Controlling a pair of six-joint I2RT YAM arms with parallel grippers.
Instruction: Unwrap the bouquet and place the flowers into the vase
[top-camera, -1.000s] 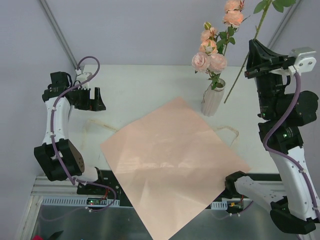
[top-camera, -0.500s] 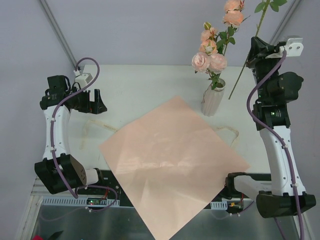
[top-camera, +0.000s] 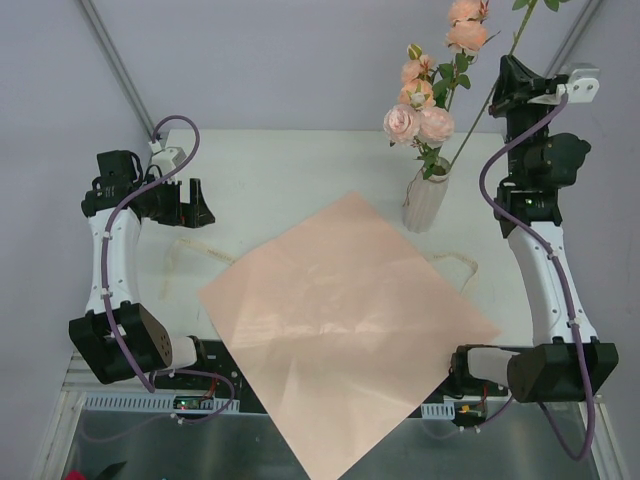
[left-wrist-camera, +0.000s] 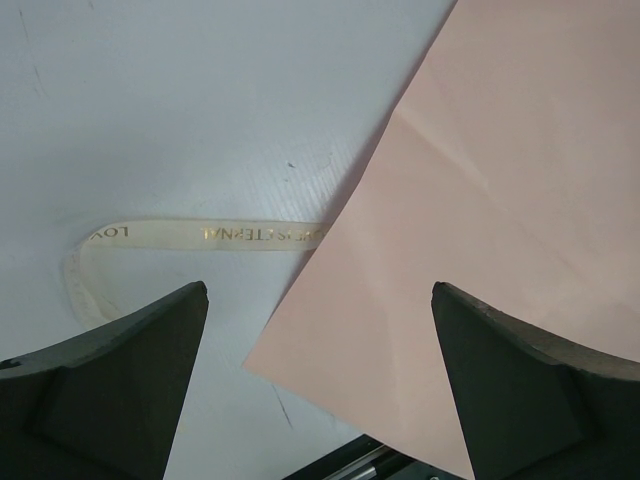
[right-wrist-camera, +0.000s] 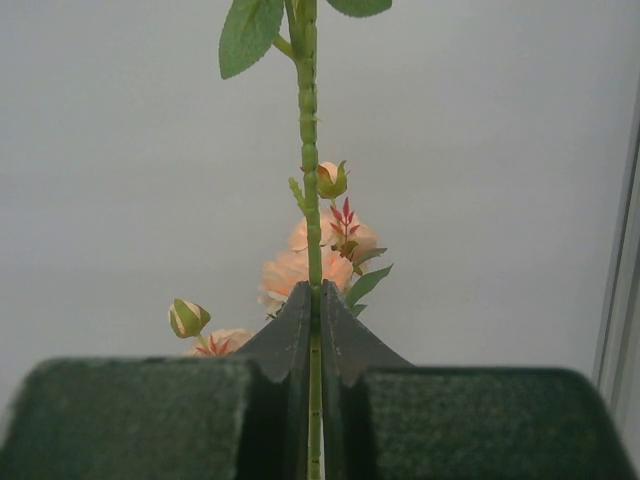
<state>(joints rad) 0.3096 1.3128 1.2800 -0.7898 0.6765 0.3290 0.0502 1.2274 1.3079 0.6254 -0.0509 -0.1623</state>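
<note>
In the top view, the small cream-white ribbed vase (top-camera: 427, 198) stands upright toward the far right of the white table (top-camera: 280, 170). It is just beyond the far corner of the large square peach-pink paper sheet (top-camera: 340, 320), which lies flat and overhangs the table's near edge. Peach-pink roses with green leaves (top-camera: 420, 118) rise from the vase. The right gripper (top-camera: 507, 88) is raised over the far right corner, pinched onto a long thin green stem (top-camera: 470, 135). The stem slants from top right down-left, its lower end near the vase rim. The left gripper (top-camera: 188, 200) hovers near the left edge, spread wide and empty.

In the left wrist view, the fingers (left-wrist-camera: 110, 390) stand far apart above the paper sheet's corner (left-wrist-camera: 500, 200) and a cream ribbon (left-wrist-camera: 200, 232) with gold lettering lying on the table (left-wrist-camera: 150, 100).

In the right wrist view, the right gripper (right-wrist-camera: 315, 300) is clamped tight on the stem (right-wrist-camera: 310, 150), which runs straight up between the jaws, leaves at the top. The roses (right-wrist-camera: 295, 268) are behind it.
</note>
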